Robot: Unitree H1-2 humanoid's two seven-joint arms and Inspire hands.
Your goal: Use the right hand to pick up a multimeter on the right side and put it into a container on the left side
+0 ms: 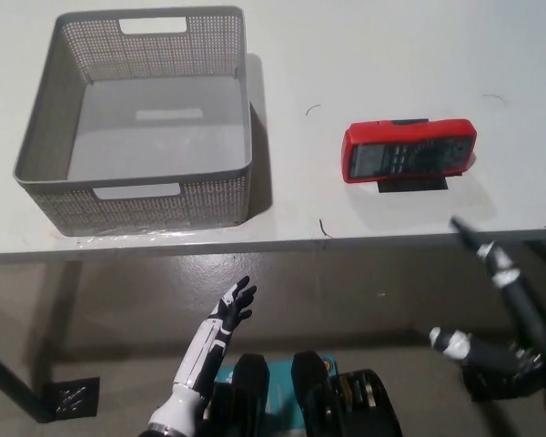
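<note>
Lying flat on the white table [382, 55], the red multimeter [409, 150] rests with its long side running across the view, its screen end turned toward the basket [136, 187]. A dark stand or shadow shows just under its near edge. The multimeter sits well apart from the basket, on the side away from the robot's left, and nothing touches it.

The grey basket is a perforated plastic container with cut-out handles in its far and near walls; its floor is bare. It stands near the table's front edge, beside a thin curved mark drawn on the tabletop.

The black right hand [491, 309] hangs below the table's front edge, nearer to the multimeter than to the basket. One finger [469, 238] reaches up to about the level of that edge and another [450, 341] juts sideways, so the hand looks spread and holds nothing, though its dark shape blends into the floor and the rest is hard to read.

The white left hand [227, 314] rests low, below the basket's side of the table, fingers apart and empty.
</note>
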